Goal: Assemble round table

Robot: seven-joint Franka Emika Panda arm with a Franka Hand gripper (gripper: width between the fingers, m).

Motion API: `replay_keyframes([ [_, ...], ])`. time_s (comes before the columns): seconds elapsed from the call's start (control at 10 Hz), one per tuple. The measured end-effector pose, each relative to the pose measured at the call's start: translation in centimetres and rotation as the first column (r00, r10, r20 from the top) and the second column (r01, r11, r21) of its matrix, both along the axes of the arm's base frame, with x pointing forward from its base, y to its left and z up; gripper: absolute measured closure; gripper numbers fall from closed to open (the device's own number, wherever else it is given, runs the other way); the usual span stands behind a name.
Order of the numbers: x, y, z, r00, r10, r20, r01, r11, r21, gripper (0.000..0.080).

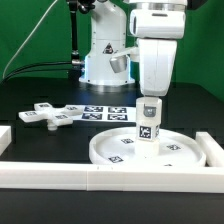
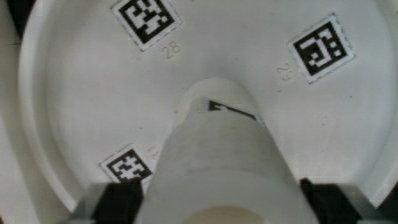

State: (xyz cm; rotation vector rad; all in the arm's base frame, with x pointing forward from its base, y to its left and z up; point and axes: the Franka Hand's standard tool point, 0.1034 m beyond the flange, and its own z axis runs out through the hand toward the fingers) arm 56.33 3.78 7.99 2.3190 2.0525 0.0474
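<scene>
Starting at the exterior view's left, I record the four-armed cross piece (image 1: 50, 115) standing on a short peg on the black tabletop (image 1: 40, 150), tags facing up, well apart from the other parts. To its right I log the marker board (image 1: 106, 113), flat on the tabletop and just behind the disc. Further right sits the large round disc (image 1: 105, 152) (image 2: 71, 110), rim upward; the wrist view shows three tags on its floor around the centre. The short cylinder post (image 1: 148, 122) (image 2: 222, 150) stands upright over the middle of the disc, its lower end down at the disc's floor. I cannot tell whether it is seated there. The fingers (image 2: 118, 200) are still well open and only now closing on the post's upper part, one on each side, with the arm (image 1: 158, 55) hanging straight above. A long white rail (image 1: 100, 178) runs along the front, just before the disc. A second rail (image 1: 212, 150) lies at the exterior view's right, close beside the disc's rim.
</scene>
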Motion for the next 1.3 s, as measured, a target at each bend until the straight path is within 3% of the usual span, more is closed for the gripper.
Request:
replay_keyframes([
  [0.2,-0.01,-0.01,0.00,1.000,-0.014,0.000,0.014,1.000,0.001,0.0393],
  [0.4,-0.20,0.12,-0.02,0.979,-0.206,-0.002,0.206,0.978,0.015,0.0393],
  [0.8,-0.24,0.18,-0.07,0.841,-0.541,-0.011,0.541,0.840,0.039,0.0393],
  [1.0,-0.30,0.13,-0.09,0.721,-0.693,-0.023,0.693,0.719,0.050,0.0392],
  [1.3,-0.41,0.23,-0.13,0.426,-0.903,-0.054,0.904,0.423,0.061,0.0392],
])
